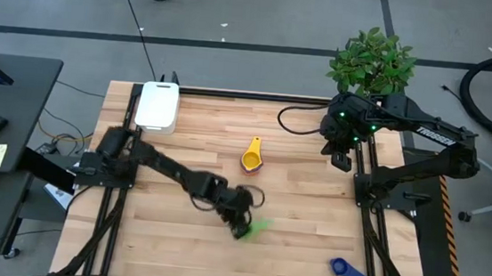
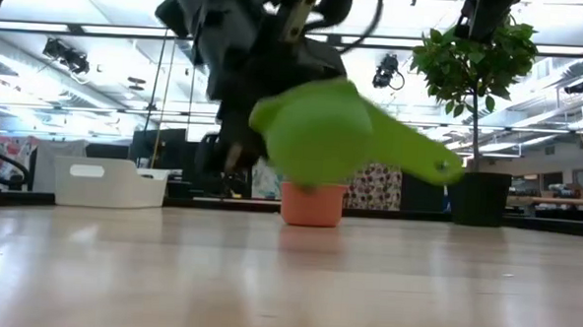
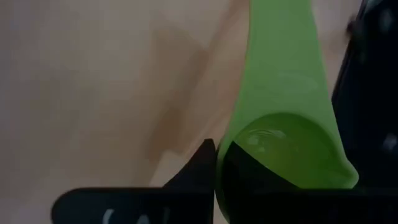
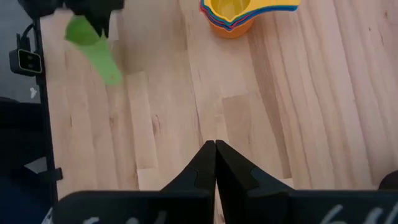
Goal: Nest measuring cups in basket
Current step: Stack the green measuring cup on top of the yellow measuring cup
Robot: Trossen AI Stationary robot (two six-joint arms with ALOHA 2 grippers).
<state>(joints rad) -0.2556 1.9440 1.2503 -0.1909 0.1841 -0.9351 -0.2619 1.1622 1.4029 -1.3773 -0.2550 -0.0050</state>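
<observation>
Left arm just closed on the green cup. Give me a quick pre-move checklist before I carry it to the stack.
1. Left gripper shut on the green cup: ok.
2. Green cup clear of the table, seen in the low view: ok.
3. Grip security, fingers on the bowl's rim: cannot tell.
4. Stack of nested cups, yellow on top, upright mid-table: ok.
5. Right gripper shut, parked at the far right, out of the path: ok.
6. Dark blue cup still loose near the front edge; basket holds no cups: not ok.
</observation>
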